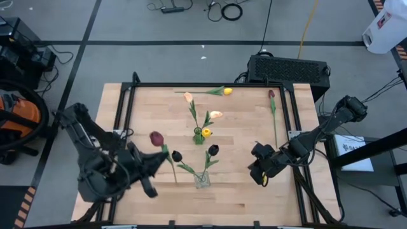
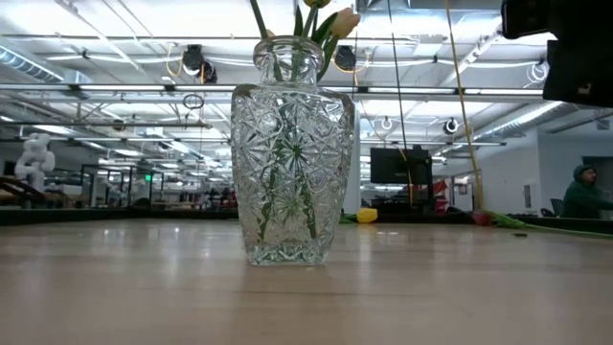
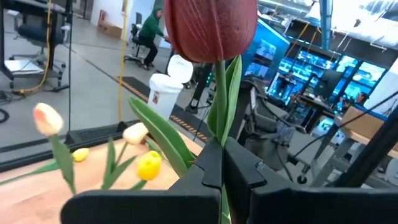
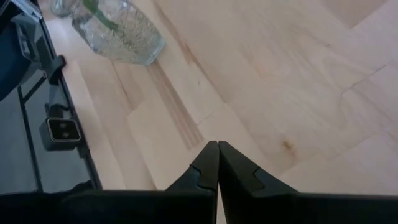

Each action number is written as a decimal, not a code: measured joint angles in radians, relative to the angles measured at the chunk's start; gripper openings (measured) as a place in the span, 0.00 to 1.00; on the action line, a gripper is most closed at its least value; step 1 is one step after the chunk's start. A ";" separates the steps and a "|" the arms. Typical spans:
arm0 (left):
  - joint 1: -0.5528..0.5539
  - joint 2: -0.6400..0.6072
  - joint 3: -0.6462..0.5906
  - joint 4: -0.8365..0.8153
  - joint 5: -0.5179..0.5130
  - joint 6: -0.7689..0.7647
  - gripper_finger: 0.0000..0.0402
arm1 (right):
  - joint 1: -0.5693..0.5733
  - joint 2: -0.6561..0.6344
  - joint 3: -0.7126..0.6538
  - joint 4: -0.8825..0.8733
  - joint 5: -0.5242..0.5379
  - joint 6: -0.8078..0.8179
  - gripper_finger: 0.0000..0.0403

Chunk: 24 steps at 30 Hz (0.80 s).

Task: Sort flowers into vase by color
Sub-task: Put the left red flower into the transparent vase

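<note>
My left gripper (image 1: 162, 159) is shut on a maroon tulip (image 1: 156, 138) left of the near clear glass vase (image 1: 202, 179), which holds two dark tulips (image 1: 213, 150). A farther vase (image 1: 199, 137) holds peach and yellow tulips (image 1: 216, 115). A yellow tulip (image 1: 227, 91) lies on its side at the far edge. A maroon tulip (image 1: 271, 94) lies on its side at the right. My right gripper (image 1: 264, 175) is shut and empty over the table's right side. My left gripper pinches the maroon tulip's green stem (image 3: 219, 134) between its two fingers, a little below the head (image 3: 208, 28). The fingers come about level from the table's left and lie across the stem. The head stands above the fingers, and a leaf (image 3: 163, 138) sticks out beside them.
A black frame rail (image 1: 210, 84) runs around the wooden table top. The cut-glass vase (image 2: 287, 163) fills the middle of the low view. Bare wood lies between the vases and my right gripper (image 4: 217, 155). A person (image 2: 584, 192) sits in the room behind.
</note>
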 joint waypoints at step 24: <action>0.188 0.179 0.000 0.179 0.045 0.059 0.00 | 0.000 0.000 0.000 0.024 0.009 0.014 0.00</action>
